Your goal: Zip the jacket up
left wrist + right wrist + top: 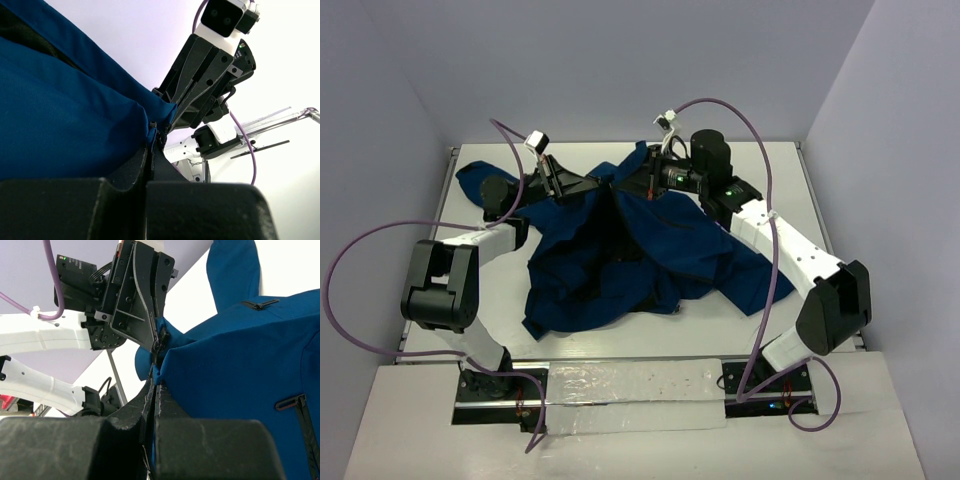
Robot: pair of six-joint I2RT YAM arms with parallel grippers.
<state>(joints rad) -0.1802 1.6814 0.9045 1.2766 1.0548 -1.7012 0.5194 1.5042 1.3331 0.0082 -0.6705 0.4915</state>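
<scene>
The navy-blue jacket (650, 250) is spread in a crumpled heap across the middle of the white table (720, 330), with its black lining (595, 265) exposed along the open front. One sleeve (480, 180) is stretched toward the far left corner, and another part of the garment is trailed toward the near right.

At the jacket's far edge the fabric is raised off the table into a small peak, and both grippers are brought together there, facing each other and almost touching. The left gripper (603, 185) is seen closed tight, with a fold of blue cloth pinched between its fingers; in the left wrist view the pinched edge is seen right at its fingertips (151, 150), beside a small dark zip part. The right gripper (634, 185) is likewise clamped shut on the opposite edge of the cloth, and in the right wrist view the fabric is caught between its fingers (150, 395), directly below the left gripper's closed tips.

Two black zip pulls (260, 304) are visible on the blue panel at the right of the right wrist view, one near the top and one lower down.
</scene>
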